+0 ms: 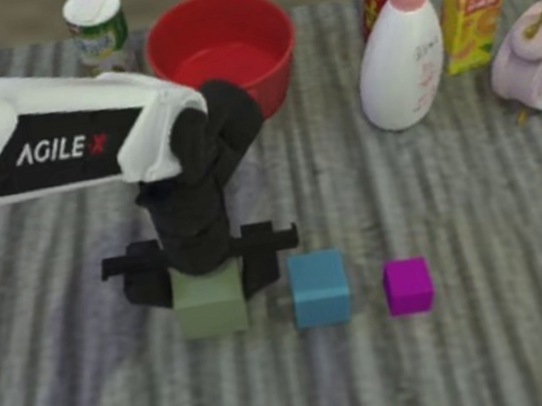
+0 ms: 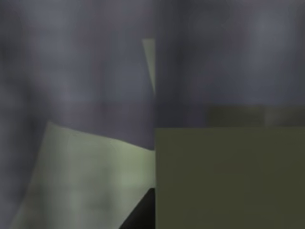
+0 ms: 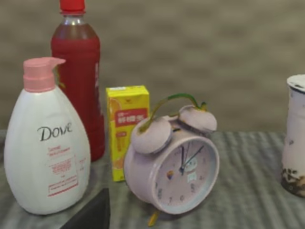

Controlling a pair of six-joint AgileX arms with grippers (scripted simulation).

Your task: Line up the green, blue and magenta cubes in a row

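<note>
My left gripper (image 1: 205, 273) is down at the green cube (image 1: 210, 302), with a finger showing on each side of the cube; whether the fingers press on it or stand just clear I cannot tell, and the left wrist view gives only close green faces. The green cube sits at the left end of the row, the blue cube (image 1: 319, 288) just beside it and the magenta cube (image 1: 408, 286) near on the right. In my judgement the row is nearly formed. To finish well, keep the green cube level with the other two, let go squarely and lift straight up without nudging the blue cube. My right arm is parked out of the top view.
</note>
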